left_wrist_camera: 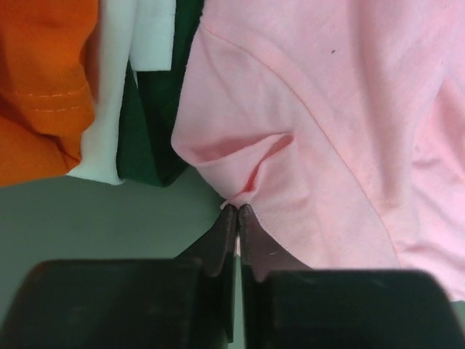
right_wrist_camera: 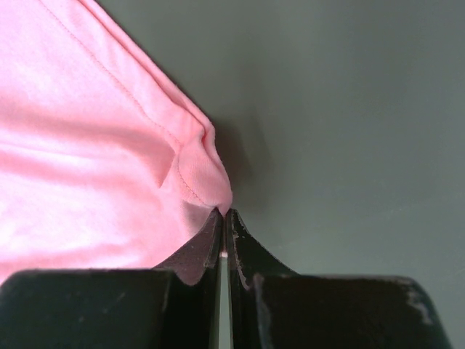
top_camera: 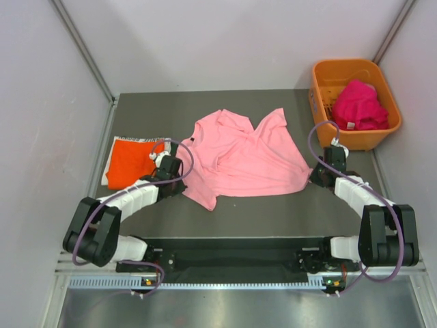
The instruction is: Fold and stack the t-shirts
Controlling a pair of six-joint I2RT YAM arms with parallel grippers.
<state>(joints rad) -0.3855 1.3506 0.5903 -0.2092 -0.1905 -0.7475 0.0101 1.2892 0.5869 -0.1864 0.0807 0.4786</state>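
The pink shirt [top_camera: 242,157] lies spread out and rumpled in the middle of the grey table [top_camera: 273,219], its 2 sleeves pointing toward the far side. The left pincer [left_wrist_camera: 237,212] sits at the shirt's near left edge. Its 2 fingers are pressed together on a small pucker of pink cloth, so it is gripping the shirt. The right pincer [right_wrist_camera: 224,214] is at the shirt's near right corner, closed tight on the hemmed edge, with pink fabric bunched at the tips.

Just left of the pink shirt sits a folded pile. The orange shirt [top_camera: 128,164] is on top, and a white shirt [left_wrist_camera: 115,109] and a dark green shirt [left_wrist_camera: 156,123] show at its right edge in the left wrist view. From above, the pile's right edge lies close to the pink shirt, with the left arm over it.

At the far right corner of the table stands an orange basket [top_camera: 319,92] holding a crumpled magenta shirt [top_camera: 358,106], well apart from the pile on the left.
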